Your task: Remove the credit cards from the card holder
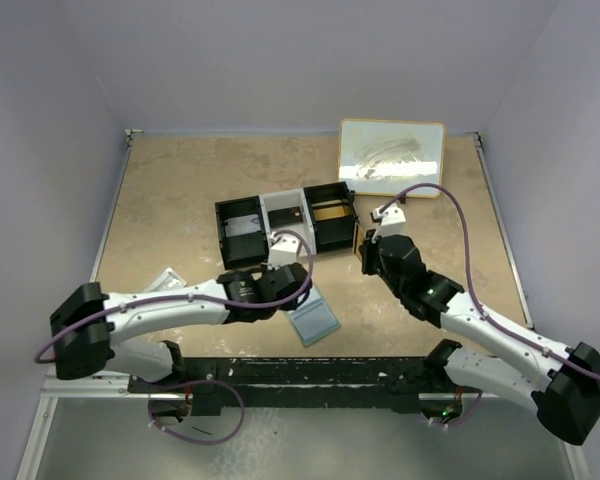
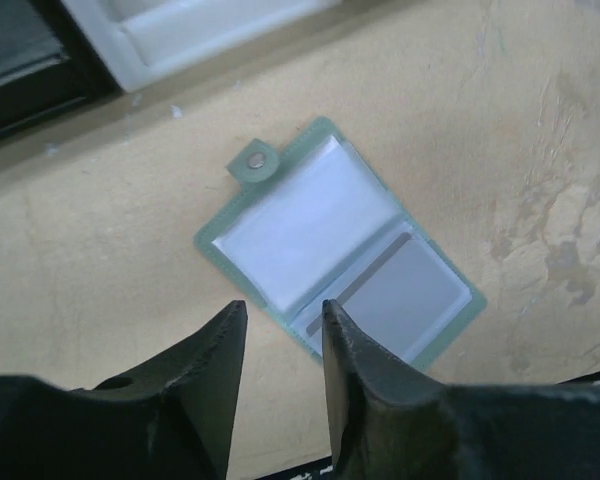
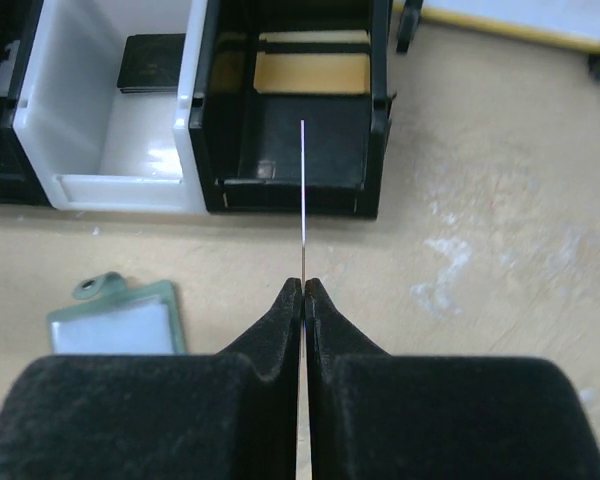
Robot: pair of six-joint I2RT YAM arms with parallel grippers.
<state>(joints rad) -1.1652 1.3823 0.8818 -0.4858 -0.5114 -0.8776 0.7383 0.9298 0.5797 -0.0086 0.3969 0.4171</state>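
The card holder (image 2: pixel 330 240) lies open on the table, light blue inside with a grey-green rim and a snap tab. A pale grey card with a darker stripe (image 2: pixel 405 290) shows in its lower pocket. My left gripper (image 2: pixel 285 308) is open and empty, just above the holder's near edge; the top view shows it (image 1: pixel 285 283) beside the holder (image 1: pixel 315 320). My right gripper (image 3: pixel 303 283) is shut on a thin card seen edge-on (image 3: pixel 302 190), held upright in front of the tray's right compartment. The holder's corner also shows in the right wrist view (image 3: pixel 115 320).
A black-and-white three-compartment tray (image 1: pixel 263 203) stands behind the grippers. Its right compartment holds something orange-tan (image 3: pixel 315 72) and its white middle one a dark flat piece (image 3: pixel 152 62). A whiteboard (image 1: pixel 391 157) lies at the back right. A clear packet (image 1: pixel 162 281) lies at the left.
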